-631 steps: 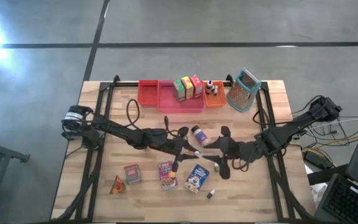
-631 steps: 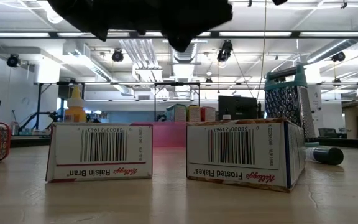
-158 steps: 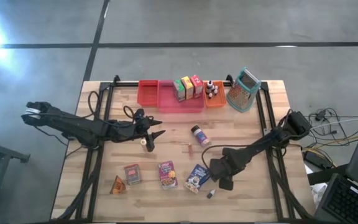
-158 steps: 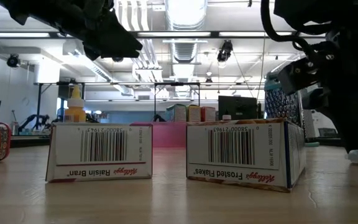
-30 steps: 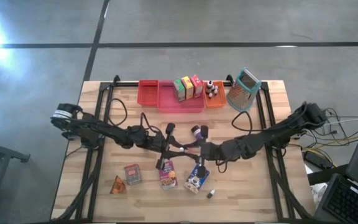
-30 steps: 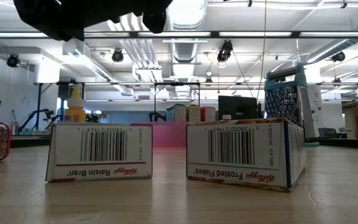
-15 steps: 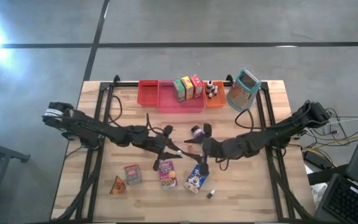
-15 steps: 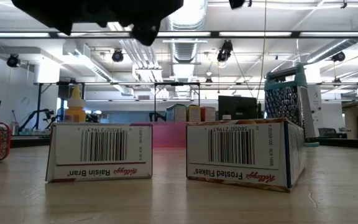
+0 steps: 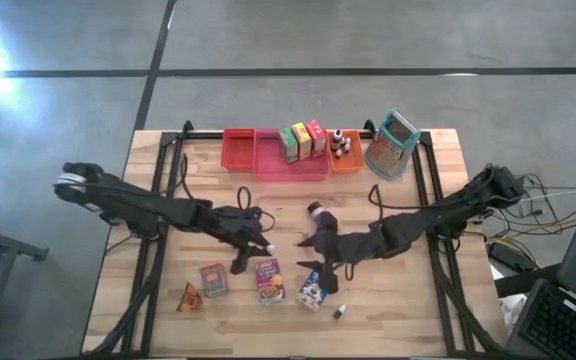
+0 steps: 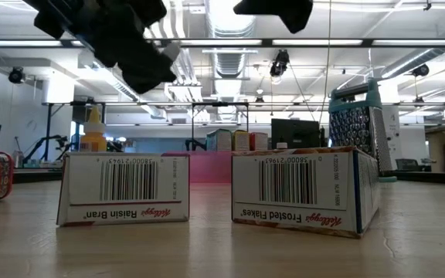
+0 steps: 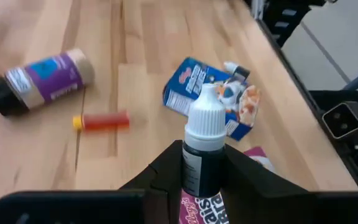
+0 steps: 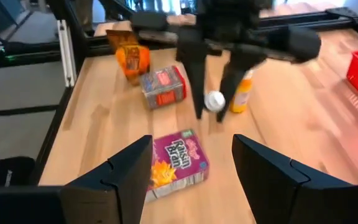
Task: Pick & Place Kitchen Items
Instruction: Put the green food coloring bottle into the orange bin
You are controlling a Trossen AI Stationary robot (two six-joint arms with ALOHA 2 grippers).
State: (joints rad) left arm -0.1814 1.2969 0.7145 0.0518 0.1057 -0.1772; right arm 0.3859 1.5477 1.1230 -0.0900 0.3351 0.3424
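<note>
The left wrist view shows fingers (image 11: 166, 180) pinching a white-capped bottle (image 11: 202, 146).

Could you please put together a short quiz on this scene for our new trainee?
1. What does the left gripper hold?
A) a white-capped bottle
B) the grater
C) a cereal box
2. True or false: the right gripper is open, with nothing between its fingers.
3. Fill in: the purple-labelled jar lies on its ____ on the table.

Key: 1 A; 2 true; 3 side.
</note>
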